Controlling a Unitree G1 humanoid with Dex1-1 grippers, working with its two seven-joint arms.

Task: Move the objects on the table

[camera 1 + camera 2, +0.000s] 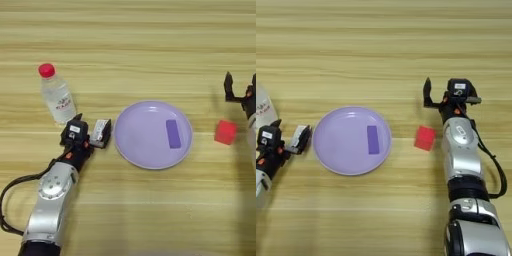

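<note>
A clear bottle [56,96] with a red cap stands upright at the left of the table [130,40]. Just right of it, my left gripper [92,133] is opening around a small flat white box [102,129], standing on edge close to the rim of the lilac plate. A small red cube [425,138] lies on the wood to the right of the plate. My right gripper [452,95] hovers just behind and to the right of the cube, open, with nothing between its fingers.
A round lilac plate [140,145] sits in the middle with a small purple strip [172,133] lying on it. My left forearm [52,200] runs in from the near left, and the right arm [461,165] comes from the near right.
</note>
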